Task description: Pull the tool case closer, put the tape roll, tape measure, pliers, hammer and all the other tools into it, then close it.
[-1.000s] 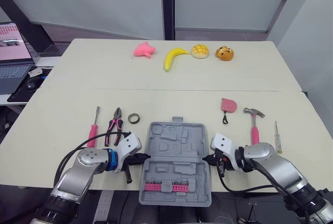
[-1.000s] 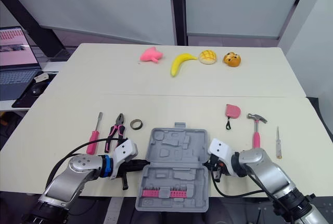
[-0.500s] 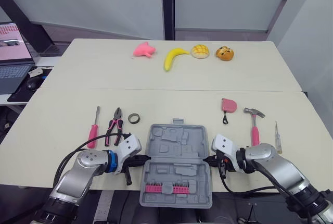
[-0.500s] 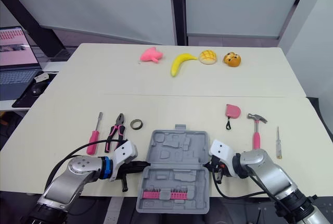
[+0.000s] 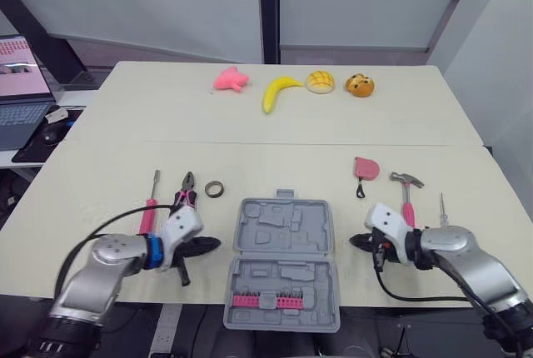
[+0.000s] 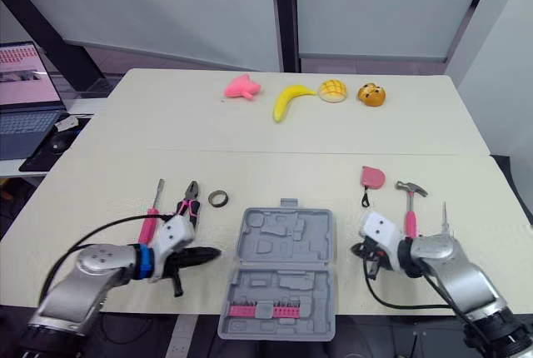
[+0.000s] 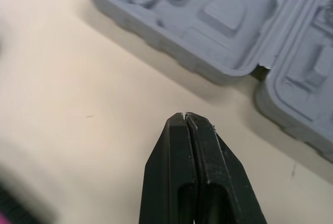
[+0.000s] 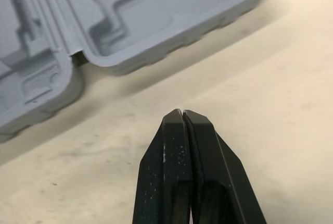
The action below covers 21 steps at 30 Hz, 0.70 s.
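Left gripper (image 5: 213, 244) and right gripper (image 5: 356, 241), both pinched shut on nothing, flank the open grey plastic tool case (image 5: 283, 229) at the near middle of the cream counter (image 5: 275, 158), each just clear of its sides. Its near end seems to overhang the edge (loading could tip it off). Half a second earlier both touched the case; they have since backed outward.
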{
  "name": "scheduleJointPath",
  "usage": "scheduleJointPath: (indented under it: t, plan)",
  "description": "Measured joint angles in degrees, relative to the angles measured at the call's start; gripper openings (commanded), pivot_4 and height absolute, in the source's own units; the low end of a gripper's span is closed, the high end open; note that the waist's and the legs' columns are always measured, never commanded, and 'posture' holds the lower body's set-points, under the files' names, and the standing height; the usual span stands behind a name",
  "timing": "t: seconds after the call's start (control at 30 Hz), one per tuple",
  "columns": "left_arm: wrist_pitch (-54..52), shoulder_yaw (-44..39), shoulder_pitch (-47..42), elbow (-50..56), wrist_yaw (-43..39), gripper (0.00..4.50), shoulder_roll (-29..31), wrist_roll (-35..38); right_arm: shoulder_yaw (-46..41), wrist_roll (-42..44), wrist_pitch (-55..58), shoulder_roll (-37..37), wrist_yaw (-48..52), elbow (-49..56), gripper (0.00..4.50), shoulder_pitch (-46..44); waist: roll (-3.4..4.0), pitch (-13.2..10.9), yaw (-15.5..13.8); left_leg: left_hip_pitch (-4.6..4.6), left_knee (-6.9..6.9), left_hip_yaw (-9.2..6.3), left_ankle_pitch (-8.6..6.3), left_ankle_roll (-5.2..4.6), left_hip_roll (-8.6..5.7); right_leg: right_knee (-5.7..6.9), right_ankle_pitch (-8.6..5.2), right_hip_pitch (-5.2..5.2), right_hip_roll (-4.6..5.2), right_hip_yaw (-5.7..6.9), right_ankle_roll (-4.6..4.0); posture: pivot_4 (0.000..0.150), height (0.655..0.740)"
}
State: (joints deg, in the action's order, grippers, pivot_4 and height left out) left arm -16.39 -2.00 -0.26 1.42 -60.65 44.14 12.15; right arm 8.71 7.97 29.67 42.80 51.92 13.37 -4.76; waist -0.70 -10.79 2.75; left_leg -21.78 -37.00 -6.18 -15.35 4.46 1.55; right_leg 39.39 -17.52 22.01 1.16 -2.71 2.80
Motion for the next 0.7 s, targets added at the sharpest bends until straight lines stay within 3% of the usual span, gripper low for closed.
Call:
scheduleJointPath:
  t: [0.13,0.27,0.4,0.53,0.7]
  plan:
    - [1.7,-10.3,3.9,-2.4,2.5,0.54,1.4,2.7,-8.3,1.0,-8.1,2.4,0.4,-0.1,0.00,4.9,-0.02,0.0,0.0,-0.03,0.02,0.00,0.00,0.00,0.00,-0.07,0.00,0.00,0.02,0.01,0.00,0.150,0.7400]
    - [1.8,-21.3,8.3,-5.0,2.6,1.85,4.2,5.8,-18.0,2.6,-13.6,4.6,0.5,-1.1,0.00,8.8,-0.02,0.0,0.0,0.01,0.02,0.04,0.00,0.00,0.01,-0.07,0.00,-0.02,0.01,-0.01,0.00,0.150,0.7400]
    - [3.5,-29.5,10.9,-14.5,2.6,3.14,6.9,6.9,-27.2,5.7,-14.6,7.3,1.8,-4.5,0.83,9.7,-0.02,0.0,0.0,0.06,0.01,0.06,0.00,0.00,0.01,-0.08,-0.02,-0.05,0.00,-0.02,-0.03,0.150,0.7400]
    - [5.1,-32.5,12.4,-20.3,2.4,4.40,7.5,7.0,-31.6,8.1,-14.8,9.2,4.8,-6.8,1.67,12.1,-0.02,0.0,0.0,0.10,0.01,0.05,0.00,-0.01,0.02,-0.19,-0.02,-0.18,0.00,-0.01,-0.04,0.150,0.7400]
    - [5.2,-33.7,13.6,-20.8,1.0,4.50,7.5,7.9,-35.5,9.1,-15.0,12.3,9.3,-8.6,2.74,18.0,-0.04,0.0,-0.6,0.10,0.03,0.07,0.00,0.00,0.02,-0.35,-0.02,-0.26,0.01,-0.01,-0.04,0.150,0.7400]
